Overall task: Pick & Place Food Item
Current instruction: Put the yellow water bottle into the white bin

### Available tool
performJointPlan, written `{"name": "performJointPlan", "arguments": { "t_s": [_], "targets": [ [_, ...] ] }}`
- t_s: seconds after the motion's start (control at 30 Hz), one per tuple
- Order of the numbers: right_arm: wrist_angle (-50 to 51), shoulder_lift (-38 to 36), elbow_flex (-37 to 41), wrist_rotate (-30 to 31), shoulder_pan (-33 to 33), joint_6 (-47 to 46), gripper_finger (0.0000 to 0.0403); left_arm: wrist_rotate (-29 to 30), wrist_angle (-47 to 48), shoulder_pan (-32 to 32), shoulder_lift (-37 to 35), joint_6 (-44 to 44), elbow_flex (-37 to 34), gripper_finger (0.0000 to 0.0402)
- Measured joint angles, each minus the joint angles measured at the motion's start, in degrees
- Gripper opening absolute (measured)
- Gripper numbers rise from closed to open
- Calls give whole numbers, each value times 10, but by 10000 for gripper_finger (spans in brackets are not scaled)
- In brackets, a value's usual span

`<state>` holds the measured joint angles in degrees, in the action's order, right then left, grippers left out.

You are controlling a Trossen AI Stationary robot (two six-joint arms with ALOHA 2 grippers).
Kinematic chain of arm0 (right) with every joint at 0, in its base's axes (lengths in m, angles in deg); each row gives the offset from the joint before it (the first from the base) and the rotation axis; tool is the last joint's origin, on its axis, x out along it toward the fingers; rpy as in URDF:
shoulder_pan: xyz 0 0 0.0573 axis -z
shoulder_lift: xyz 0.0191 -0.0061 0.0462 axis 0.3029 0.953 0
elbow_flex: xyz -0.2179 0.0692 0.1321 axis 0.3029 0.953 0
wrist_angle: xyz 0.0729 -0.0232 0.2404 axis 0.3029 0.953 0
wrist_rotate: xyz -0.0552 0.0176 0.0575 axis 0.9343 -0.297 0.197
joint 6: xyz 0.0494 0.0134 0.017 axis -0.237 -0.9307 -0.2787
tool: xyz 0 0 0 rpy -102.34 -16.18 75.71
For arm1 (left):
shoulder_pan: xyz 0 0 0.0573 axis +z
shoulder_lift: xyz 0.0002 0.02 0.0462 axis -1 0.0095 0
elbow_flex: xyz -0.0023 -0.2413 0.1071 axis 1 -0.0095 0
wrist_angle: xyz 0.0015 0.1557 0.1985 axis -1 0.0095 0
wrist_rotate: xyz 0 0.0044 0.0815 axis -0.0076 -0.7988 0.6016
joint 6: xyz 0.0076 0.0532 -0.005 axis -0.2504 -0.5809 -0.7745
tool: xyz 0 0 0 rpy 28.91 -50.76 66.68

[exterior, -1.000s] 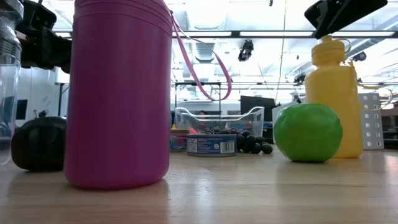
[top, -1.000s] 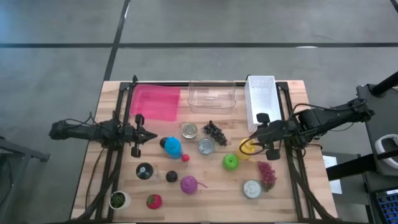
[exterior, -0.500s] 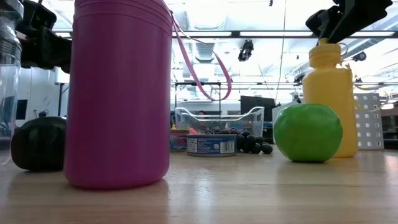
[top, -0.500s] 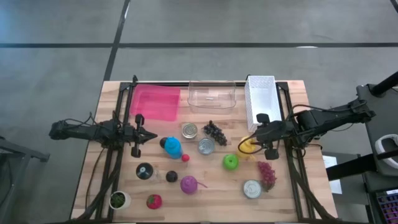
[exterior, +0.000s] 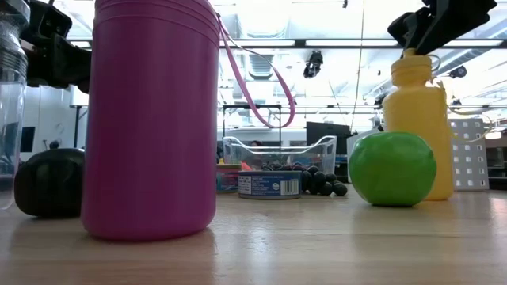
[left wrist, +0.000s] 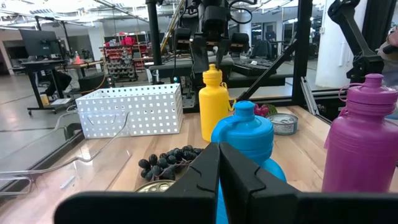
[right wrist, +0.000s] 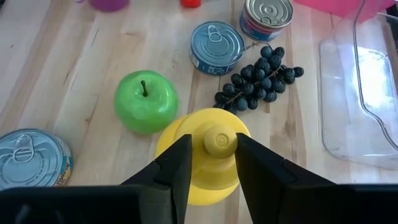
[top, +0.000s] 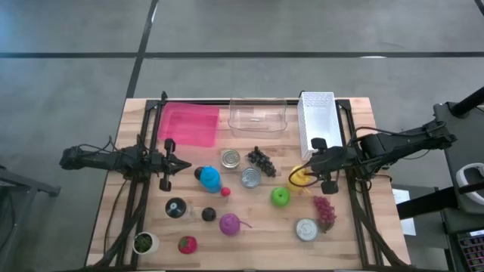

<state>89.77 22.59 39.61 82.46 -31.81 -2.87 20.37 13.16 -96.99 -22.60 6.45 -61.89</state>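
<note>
Yellow plastic marks the thing in play: a bottle (top: 300, 177) standing upright on the worktop (top: 355, 227), at about three o'clock from the table's centre in the high view, just beside the green apple (top: 280, 196). The right gripper (right wrist: 211, 163) hangs directly over it, so the bottle's long axis runs straight down from between the fingers; the coming move turns on that vertical line-up. Its fingers (right wrist: 176, 163) straddle the cap with a little daylight on each side, narrowed but, as far as I can judge, not pinching it yet. This arm is plainly the nearer; the left gripper (top: 168, 163) waits at nine o'clock, pressed together and holding nothing.

The right wrist view shows the cap centred between the fingers, which the high view hides under the arm. The low view shows the bottle's base on the wood, so it looks unlifted. The left wrist view shows the gripper coming down from above.
</note>
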Motion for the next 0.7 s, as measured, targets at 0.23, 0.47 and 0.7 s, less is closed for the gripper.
{"name": "performJointPlan", "arguments": {
  "t_s": [0.23,0.47,0.7],
  "targets": [
    [-2,0,0,-2,0,0,90,0,0,0,0,1,0,16],
    [-2,0,0,-2,0,0,75,0,0,0,0,1,0,16],
    [-2,0,0,-2,0,0,73,0,0,0,0,1,0,16]
  ]
}}
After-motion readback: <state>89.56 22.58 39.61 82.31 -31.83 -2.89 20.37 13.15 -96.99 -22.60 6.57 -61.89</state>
